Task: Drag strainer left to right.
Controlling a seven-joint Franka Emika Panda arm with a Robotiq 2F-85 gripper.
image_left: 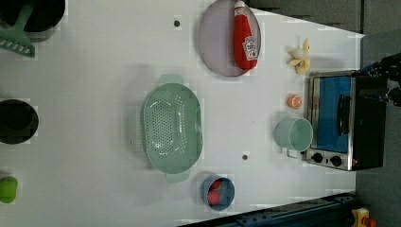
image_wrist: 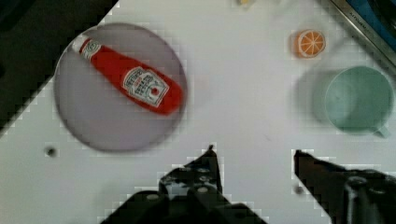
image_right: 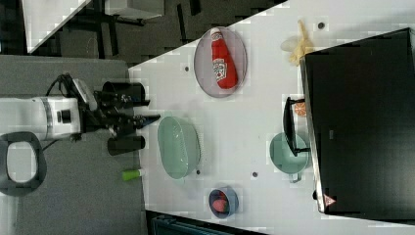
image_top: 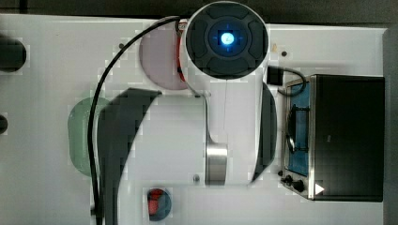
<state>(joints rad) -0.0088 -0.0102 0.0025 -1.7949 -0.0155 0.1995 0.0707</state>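
Two dark fingers (image_wrist: 205, 168) of the gripper (image_wrist: 254, 161) stand well apart with nothing between them, only bare white table (image_wrist: 243, 107) below. In the right view the gripper (image_right: 147, 119) hangs high off the table, pointing toward the strainer (image_right: 178, 147) but clear of it, so the approach looks not yet begun. The strainer (image_left: 172, 127) sits open side up in the middle of the table, its long axis running up and down the left view, a handle tab at each end; a small blue bowl (image_left: 218, 193) holding red pieces lies just beside its lower tab. To do this step well, I would bring the open fingers down over one rim, one finger inside the basin and one outside, and close before pulling, keeping the base flat on the table so it slides and does not tip. Beyond it, toward the left view's right, stand the mint mug (image_left: 294, 135), an orange slice (image_left: 294, 101) and the toy oven (image_left: 340, 123), with the plate (image_left: 222, 47) carrying a ketchup bottle (image_left: 245, 35) farther up; a drag that way should probably stop short of the mug.
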